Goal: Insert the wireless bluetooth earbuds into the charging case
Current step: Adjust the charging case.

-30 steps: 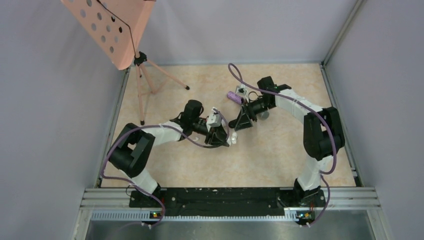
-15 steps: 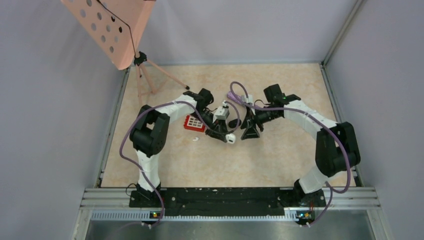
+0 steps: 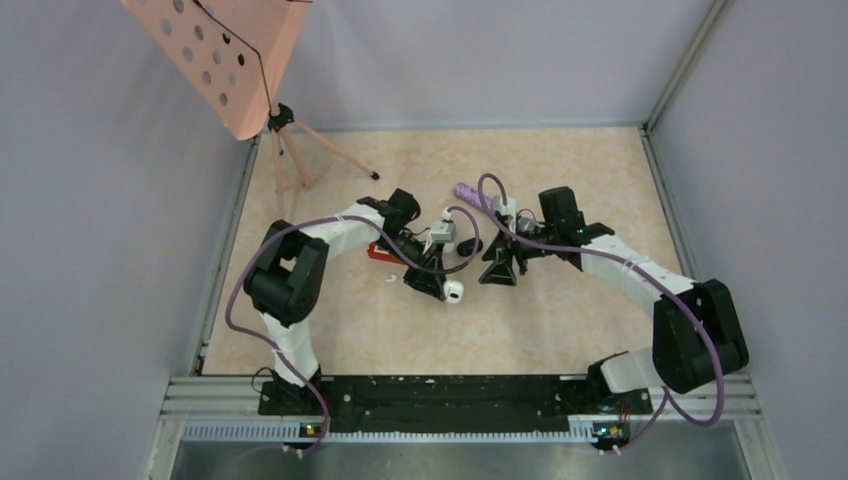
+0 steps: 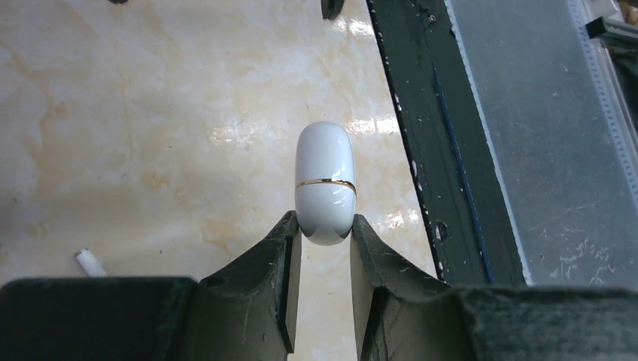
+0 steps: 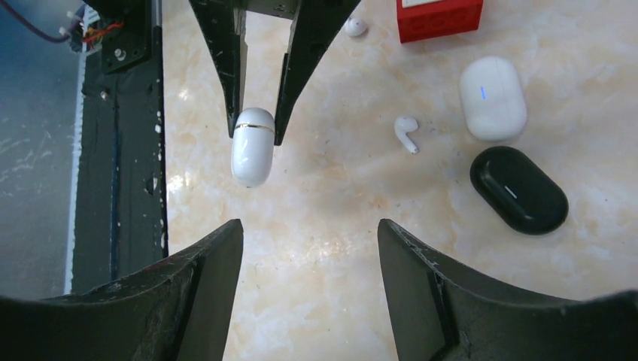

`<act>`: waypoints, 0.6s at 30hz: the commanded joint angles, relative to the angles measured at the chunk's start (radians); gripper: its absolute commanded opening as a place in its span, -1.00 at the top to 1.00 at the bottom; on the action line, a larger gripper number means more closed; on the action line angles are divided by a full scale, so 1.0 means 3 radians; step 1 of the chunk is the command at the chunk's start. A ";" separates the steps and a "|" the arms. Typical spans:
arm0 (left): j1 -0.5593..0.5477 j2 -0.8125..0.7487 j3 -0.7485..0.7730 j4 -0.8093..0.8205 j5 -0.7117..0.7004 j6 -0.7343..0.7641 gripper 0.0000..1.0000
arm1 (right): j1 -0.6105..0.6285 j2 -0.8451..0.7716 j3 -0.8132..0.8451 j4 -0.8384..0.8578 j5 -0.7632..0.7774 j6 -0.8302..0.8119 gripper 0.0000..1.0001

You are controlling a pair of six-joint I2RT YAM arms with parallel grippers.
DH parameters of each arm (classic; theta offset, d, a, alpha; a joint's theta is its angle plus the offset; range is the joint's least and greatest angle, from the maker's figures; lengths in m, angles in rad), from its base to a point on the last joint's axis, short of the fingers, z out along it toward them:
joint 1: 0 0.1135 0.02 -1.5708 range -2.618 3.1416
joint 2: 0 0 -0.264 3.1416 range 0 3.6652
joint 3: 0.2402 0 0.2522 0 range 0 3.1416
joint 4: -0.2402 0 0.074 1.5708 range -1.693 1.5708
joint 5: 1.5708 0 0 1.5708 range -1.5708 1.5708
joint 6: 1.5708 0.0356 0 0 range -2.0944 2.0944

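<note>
Versus half a second ago: left gripper (image 3: 447,287) has shifted toward lower centre of the top view, still clamped on the charging case (image 4: 324,184). The right arm's elbow has swung further lower right. Right gripper (image 5: 310,233) stays wide, holding nothing.

Case: glossy white oval, thin gold seam, lid closed.

Right wrist view: white earbud (image 5: 406,134) lies on the table (image 5: 338,188), right of centre. Second earbud (image 5: 355,26) at the top edge, near the red block (image 5: 439,16).

A pink music stand (image 3: 225,60), a purple microphone (image 3: 466,189) and a red block (image 5: 439,16) sit on the marbled table (image 3: 560,320).
</note>
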State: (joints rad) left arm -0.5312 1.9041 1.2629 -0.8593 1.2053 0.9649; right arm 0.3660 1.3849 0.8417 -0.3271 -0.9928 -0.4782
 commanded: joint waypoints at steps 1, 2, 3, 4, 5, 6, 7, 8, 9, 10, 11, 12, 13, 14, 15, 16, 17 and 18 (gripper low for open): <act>-0.0005 -0.0406 -0.0190 0.0934 -0.0158 -0.0959 1.00 | 0.0120 -0.0103 -0.0107 0.0678 -0.0097 0.0578 -0.31; -0.0004 -0.0420 -0.0200 0.0931 -0.0134 -0.0971 1.00 | 0.0143 -0.0120 -0.0139 0.0768 -0.0119 0.0650 -0.31; -0.0008 -0.0439 -0.0214 0.0963 -0.0106 -0.0991 1.00 | 0.0163 -0.0106 -0.0150 0.0810 -0.0148 0.0701 -0.31; -0.0014 -0.0472 -0.0243 0.1022 -0.0089 -0.1038 1.00 | 0.0191 -0.0067 -0.0148 0.0842 -0.0176 0.0734 -0.31; -0.0024 -0.0494 -0.0272 0.1089 -0.0087 -0.1099 1.00 | 0.0215 -0.0036 -0.0142 0.0862 -0.0198 0.0755 -0.31; -0.0029 -0.0508 -0.0286 0.1138 -0.0094 -0.1144 1.00 | 0.0229 -0.0005 -0.0139 0.0884 -0.0231 0.0767 -0.31; -0.0034 -0.0521 -0.0286 0.1148 -0.0092 -0.1150 1.00 | 0.0243 0.0024 -0.0134 0.0909 -0.0245 0.0777 -0.31; -0.0041 -0.0520 -0.0280 0.1142 -0.0086 -0.1156 1.00 | 0.0255 0.0048 -0.0132 0.0940 -0.0247 0.0803 -0.31; -0.0045 -0.0522 -0.0279 0.1146 -0.0081 -0.1162 1.00 | 0.0265 0.0069 -0.0132 0.0980 -0.0257 0.0823 -0.31; -0.0048 -0.0520 -0.0271 0.1147 -0.0083 -0.1171 1.00 | 0.0265 0.0088 -0.0132 0.1025 -0.0286 0.0848 -0.31; -0.0054 -0.0510 -0.0261 0.1144 -0.0092 -0.1191 1.00 | 0.0267 0.0108 -0.0132 0.1059 -0.0321 0.0882 -0.31; -0.0050 -0.0494 -0.0253 0.1140 -0.0098 -0.1208 1.00 | 0.0271 0.0118 -0.0132 0.1069 -0.0371 0.0918 -0.30; -0.0051 -0.0479 -0.0237 0.1122 -0.0091 -0.1214 1.00 | 0.0279 0.0132 -0.0132 0.1166 -0.0396 0.0962 -0.30; -0.0052 -0.0467 -0.0225 0.1112 -0.0077 -0.1212 1.00 | 0.0295 0.0144 -0.0129 0.1206 -0.0387 0.0982 -0.29; -0.0054 -0.0457 -0.0218 0.1111 -0.0056 -0.1215 1.00 | 0.0306 0.0155 -0.0124 0.1215 -0.0370 0.0985 -0.27; -0.0053 -0.0458 -0.0212 0.1109 -0.0033 -0.1215 1.00 | 0.0317 0.0173 -0.0118 0.1222 -0.0349 0.0989 -0.26; -0.0055 -0.0452 -0.0210 0.1106 -0.0017 -0.1218 1.00 | 0.0323 0.0193 -0.0106 0.1221 -0.0342 0.0990 -0.24; -0.0059 -0.0452 -0.0201 0.1107 -0.0012 -0.1226 1.00 | 0.0324 0.0212 -0.0094 0.1209 -0.0344 0.0987 -0.19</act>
State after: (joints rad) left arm -0.5442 1.7874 1.1885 -0.5484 1.1625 0.6174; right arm 0.4438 1.4300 0.7982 -0.0296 -1.0637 -0.2050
